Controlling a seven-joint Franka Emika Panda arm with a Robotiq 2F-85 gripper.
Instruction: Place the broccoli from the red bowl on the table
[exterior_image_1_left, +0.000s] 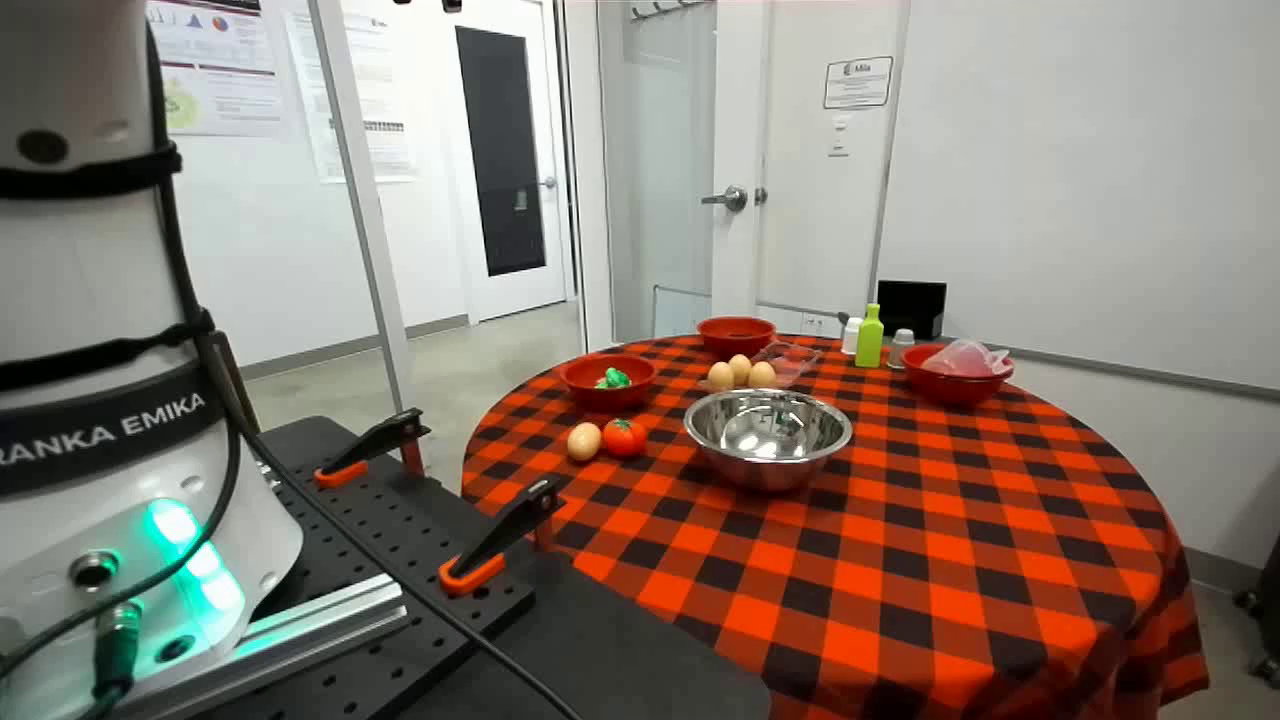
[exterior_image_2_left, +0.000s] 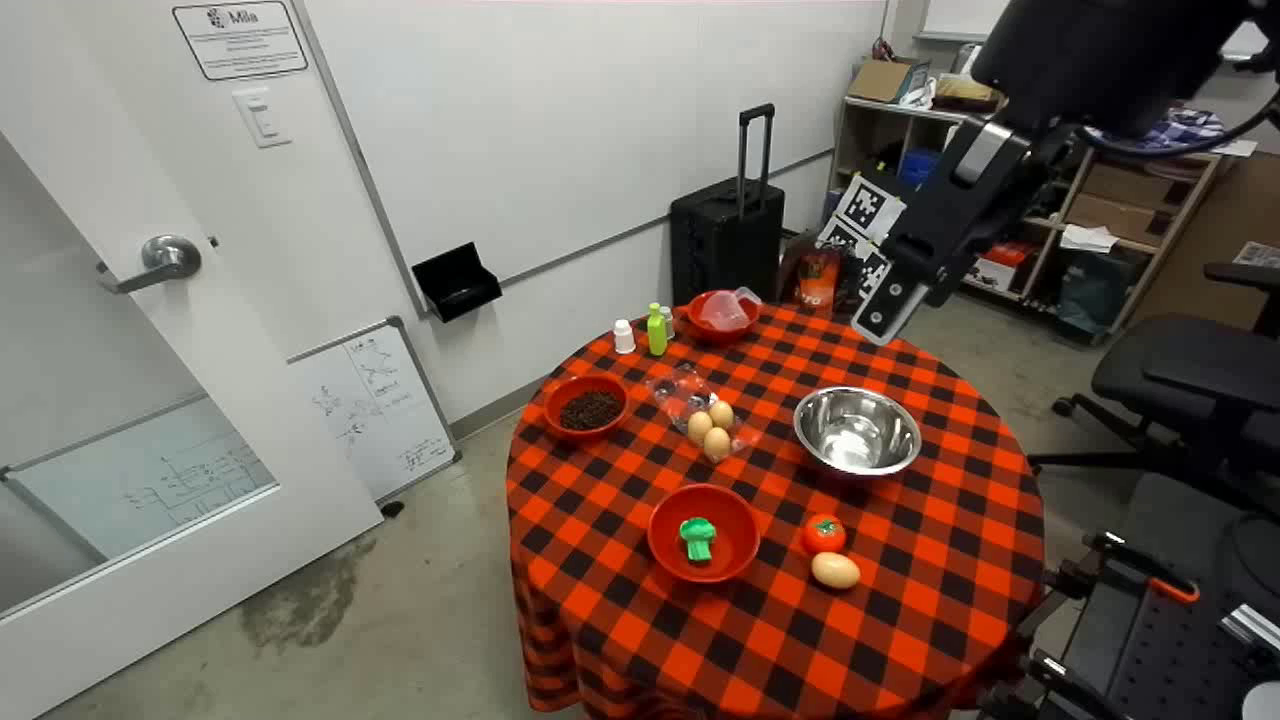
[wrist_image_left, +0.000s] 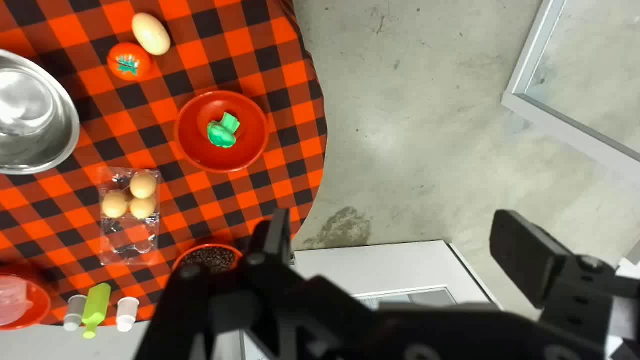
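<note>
One piece of green broccoli (exterior_image_1_left: 617, 377) lies inside a red bowl (exterior_image_1_left: 608, 401), which in an exterior view stands on the checked table (exterior_image_1_left: 900, 545) at ten o'clock from the steel bowl (exterior_image_1_left: 768, 472); a second red bowl (exterior_image_1_left: 955, 390), translucent plastic (exterior_image_1_left: 962, 357) rising above its rim, sits at two o'clock. In an exterior view the broccoli's stalk (exterior_image_2_left: 699, 549) points to six o'clock and its bowl lies at eight from the steel one; toward nine come a clear carton (exterior_image_2_left: 682, 387) with three eggs (exterior_image_2_left: 716, 444) and, past it, a third red bowl (exterior_image_2_left: 572, 429) holding dark grains (exterior_image_2_left: 590, 410). In the wrist view the gripper (wrist_image_left: 393, 225) has its fingers (wrist_image_left: 520, 257) spread wide, floor (wrist_image_left: 400, 170) showing between them; from the steel bowl, the broccoli and its bowl are at three o'clock, the grains, partly covered by the gripper, at four, the plastic at six.
</note>
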